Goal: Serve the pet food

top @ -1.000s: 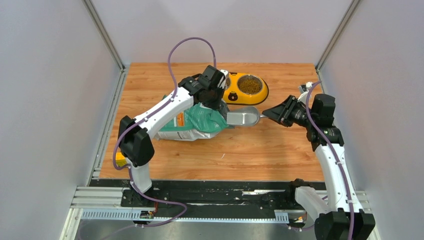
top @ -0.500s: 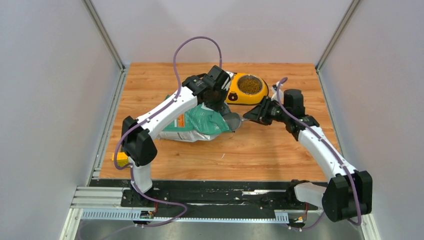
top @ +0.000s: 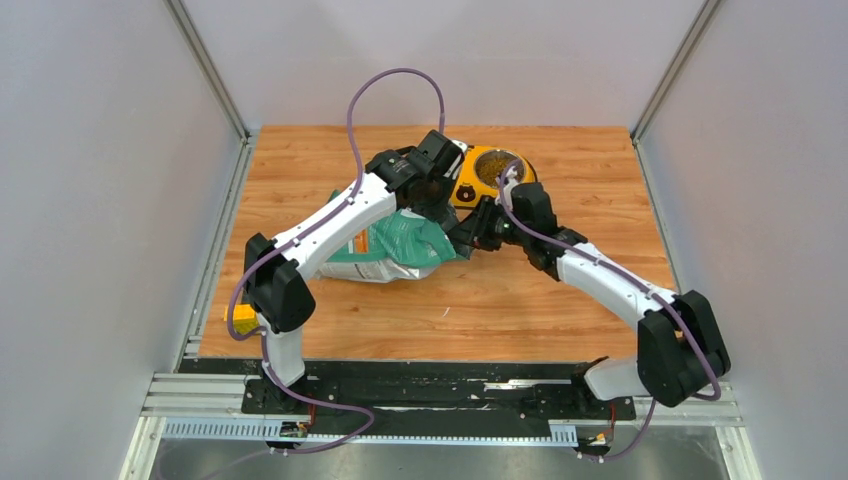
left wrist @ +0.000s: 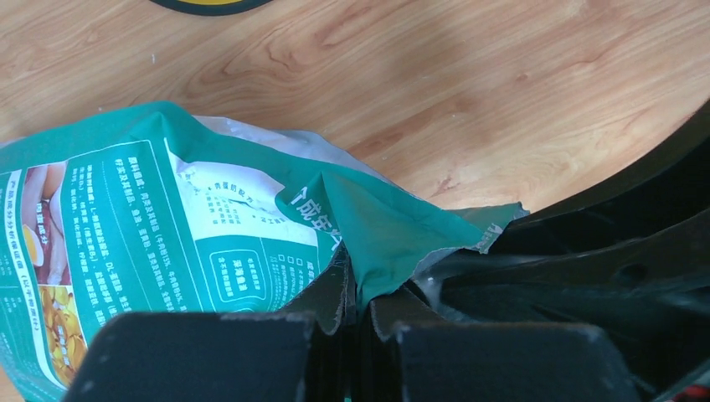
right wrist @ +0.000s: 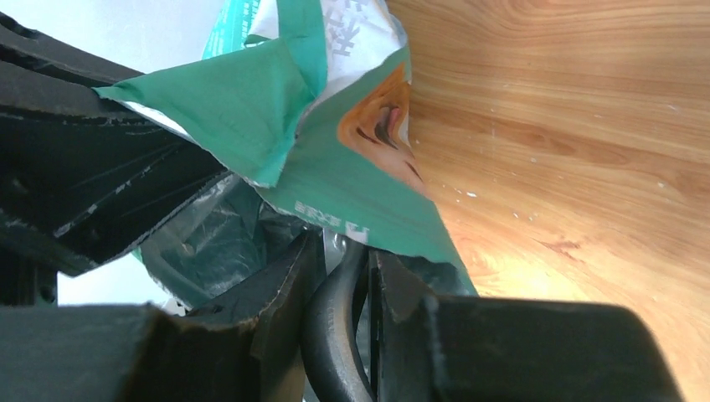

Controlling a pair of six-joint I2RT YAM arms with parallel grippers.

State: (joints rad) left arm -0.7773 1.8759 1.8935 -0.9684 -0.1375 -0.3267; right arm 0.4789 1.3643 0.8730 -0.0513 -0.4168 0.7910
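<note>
1. the teal-green printed foil pouch (top: 400, 246) lies on its side on the wooden table top (top: 560, 300), its torn mouth turned toward the right arm.
2. the left gripper (left wrist: 358, 289) is pressed together on a folded flap of the pouch's upper lip and holds it up, so the mouth gapes.
3. the right gripper (right wrist: 347, 255) is clamped on the dark curved handle of the grey metal scoop (right wrist: 333, 335). it sits right at the pouch mouth, and the scoop's front end reaches in under the raised flap. what lies inside the pouch is too dark to read.
4. the yellow double feeder (top: 468, 192) stands just behind the pouch mouth, partly covered by both arms.
5. its round steel bowl (top: 520, 166) on the right side holds the small brown kibble pellets (top: 488, 166), a loose layer of pet food across the bottom. the right arm's purple cable crosses over it.
6. the feeder's left side is hidden under the left arm.
</note>
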